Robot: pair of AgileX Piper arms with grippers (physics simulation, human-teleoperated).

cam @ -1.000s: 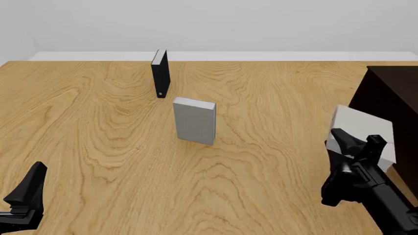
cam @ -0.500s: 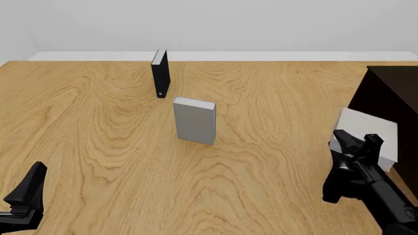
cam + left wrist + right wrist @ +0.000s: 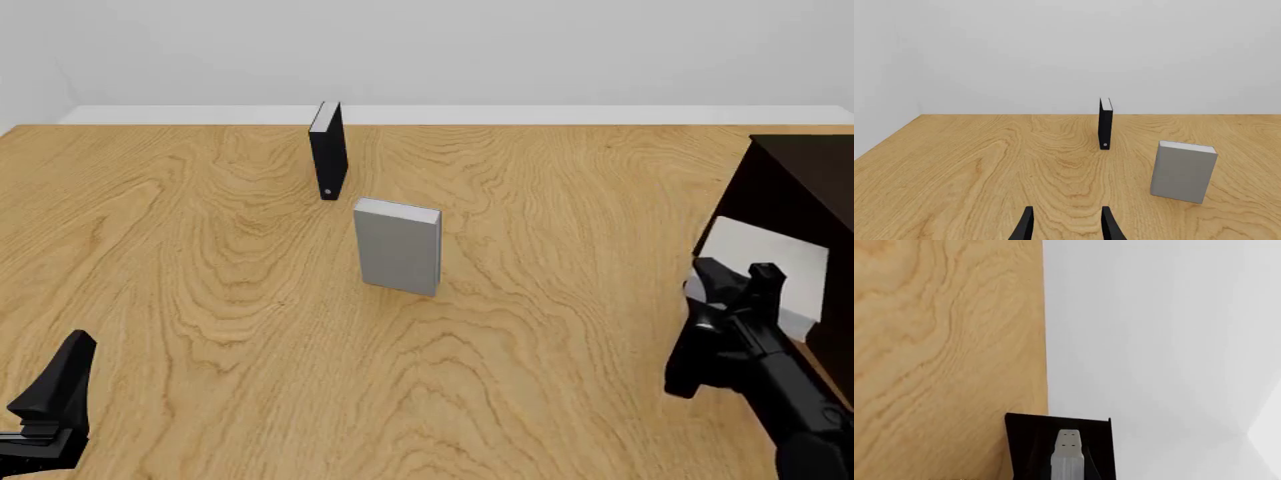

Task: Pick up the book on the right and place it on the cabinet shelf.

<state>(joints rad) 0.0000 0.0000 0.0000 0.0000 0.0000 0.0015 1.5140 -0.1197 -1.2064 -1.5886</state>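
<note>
The right gripper [image 3: 731,283] is pinching the book [image 3: 763,268], which it holds off the table [image 3: 200,260], tilted, just in front of the dark cabinet [image 3: 794,190] at the right edge of the table. In the front view the book overlaps the cabinet's open front, but I cannot tell if it is already inside or touching the shelf. In the right wrist view the book [image 3: 1067,455] shows only as a thin grey strip between the two fingers [image 3: 1029,450], with the cabinet [image 3: 1054,422] straight behind it.

To the left of the cabinet (well apart from it) another grey book [image 3: 398,246] stands upright, and a black book [image 3: 327,150] stands further back and left. The left gripper [image 3: 54,395] hovers far left of the cabinet, its fingers spread and holding nothing.
</note>
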